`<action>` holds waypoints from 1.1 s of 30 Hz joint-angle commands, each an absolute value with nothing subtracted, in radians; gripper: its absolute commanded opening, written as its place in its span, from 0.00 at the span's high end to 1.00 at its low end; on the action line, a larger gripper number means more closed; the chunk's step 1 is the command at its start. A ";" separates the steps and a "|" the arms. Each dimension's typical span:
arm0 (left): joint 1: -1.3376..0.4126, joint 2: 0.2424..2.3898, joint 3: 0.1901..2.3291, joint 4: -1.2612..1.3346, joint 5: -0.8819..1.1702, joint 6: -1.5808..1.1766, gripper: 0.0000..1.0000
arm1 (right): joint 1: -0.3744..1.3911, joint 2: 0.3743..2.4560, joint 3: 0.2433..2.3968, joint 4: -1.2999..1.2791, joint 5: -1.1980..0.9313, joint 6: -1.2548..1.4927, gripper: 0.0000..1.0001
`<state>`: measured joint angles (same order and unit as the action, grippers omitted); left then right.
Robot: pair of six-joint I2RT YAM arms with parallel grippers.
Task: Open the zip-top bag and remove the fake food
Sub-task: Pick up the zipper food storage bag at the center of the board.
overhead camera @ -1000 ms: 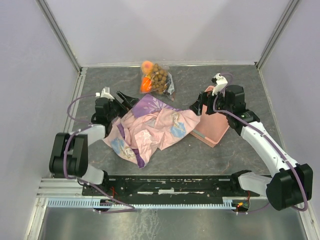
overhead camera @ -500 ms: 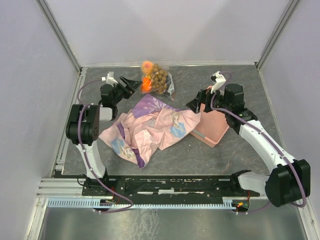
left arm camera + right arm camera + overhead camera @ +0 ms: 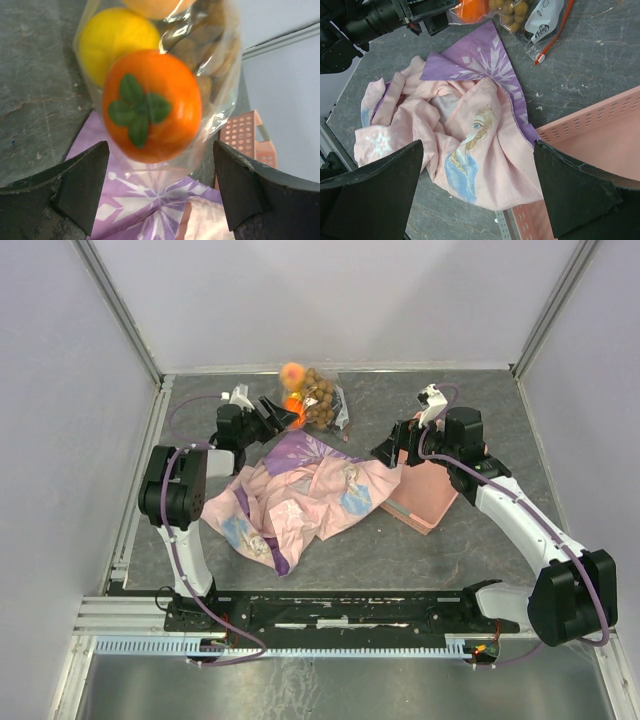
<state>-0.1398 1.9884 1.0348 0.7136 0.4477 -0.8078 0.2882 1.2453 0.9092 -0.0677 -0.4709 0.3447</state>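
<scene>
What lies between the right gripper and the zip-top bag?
In the right wrist view, the pink-purple cloth lies between the right gripper and the zip-top bag.

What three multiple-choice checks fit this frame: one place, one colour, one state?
1. Where is the zip-top bag?
A. far side of the table, beyond the cloth
B. the table's near edge
C. under the cloth

2. Leaf colour on the red-orange fruit?
A. blue
B. green
C. white

3. The left gripper is:
A. shut on the cloth
B. shut on the bag
C. open, empty

Answers:
A: the top view shows it past the cloth.
B: the left wrist view shows green leaves.
C: its fingers stand wide apart, gripping nothing.
</scene>
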 commanded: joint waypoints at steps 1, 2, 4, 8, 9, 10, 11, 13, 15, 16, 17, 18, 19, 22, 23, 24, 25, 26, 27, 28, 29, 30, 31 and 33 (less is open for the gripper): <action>-0.154 1.964 1.048 0.636 0.394 -0.694 0.10 | 0.293 1.249 0.924 -0.029 -0.493 0.352 0.01; -0.159 1.966 1.059 0.622 0.390 -0.683 0.10 | 0.294 1.249 0.924 -0.029 -0.494 0.352 0.01; -0.171 1.969 1.077 0.595 0.388 -0.669 0.10 | 0.294 1.249 0.925 -0.030 -0.493 0.352 0.01; -0.189 1.978 1.104 0.569 0.380 -0.654 0.14 | 0.295 1.249 0.922 -0.031 -0.491 0.350 0.01; -0.191 1.983 1.111 0.565 0.378 -0.652 0.17 | 0.295 1.249 0.923 -0.031 -0.490 0.350 0.01; -0.192 1.989 1.120 0.559 0.377 -0.653 0.20 | 0.294 1.249 0.922 -0.031 -0.490 0.350 0.01; -0.192 1.993 1.127 0.554 0.377 -0.654 0.23 | 0.294 1.249 0.923 -0.032 -0.491 0.350 0.01; -0.192 1.999 1.138 0.551 0.375 -0.657 0.30 | 0.294 1.249 0.923 -0.036 -0.491 0.347 0.01; -0.193 2.001 1.148 0.547 0.375 -0.661 0.36 | 0.295 1.247 0.922 -0.040 -0.487 0.344 0.01; -0.192 2.001 1.153 0.543 0.378 -0.661 0.40 | 0.295 1.246 0.922 -0.041 -0.485 0.342 0.01; -0.193 1.999 1.158 0.538 0.380 -0.660 0.45 | 0.295 1.246 0.923 -0.042 -0.484 0.342 0.01; -0.192 1.999 1.164 0.531 0.382 -0.658 0.52 | 0.295 1.247 0.922 -0.042 -0.484 0.342 0.01; -0.192 1.998 1.167 0.524 0.382 -0.653 0.59 | 0.295 1.247 0.922 -0.041 -0.484 0.342 0.01; -0.192 1.993 1.180 0.493 0.380 -0.635 0.77 | 0.294 1.251 0.925 -0.040 -0.483 0.342 0.01; -0.191 1.991 1.184 0.483 0.378 -0.629 0.82 | 0.294 1.253 0.924 -0.040 -0.483 0.342 0.01; -0.190 1.990 1.187 0.475 0.377 -0.624 0.87 | 0.294 1.257 0.924 -0.040 -0.484 0.342 0.01; -0.190 1.986 1.191 0.467 0.378 -0.620 0.92 | 0.294 1.258 0.924 -0.040 -0.483 0.342 0.01; -0.192 1.982 1.193 0.462 0.379 -0.616 0.96 | 0.295 1.259 0.923 -0.040 -0.484 0.342 0.01; -0.191 1.974 1.193 0.458 0.384 -0.616 0.97 | 0.294 1.259 0.920 -0.040 -0.485 0.342 0.01; -0.190 1.964 1.190 0.455 0.394 -0.616 0.97 | 0.295 1.260 0.918 -0.040 -0.485 0.342 0.01; -0.190 1.951 1.185 0.454 0.404 -0.617 0.97 | 0.295 1.259 0.917 -0.039 -0.487 0.342 0.01; -0.192 1.923 1.173 0.452 0.413 -0.621 0.97 | 0.295 1.259 0.916 -0.037 -0.488 0.340 0.01; -0.190 1.897 1.156 0.451 0.419 -0.624 0.97 | 0.294 1.258 0.915 -0.032 -0.487 0.342 0.01; -0.191 1.840 1.118 0.449 0.433 -0.630 0.97 | 0.295 1.256 0.909 -0.016 -0.485 0.341 0.01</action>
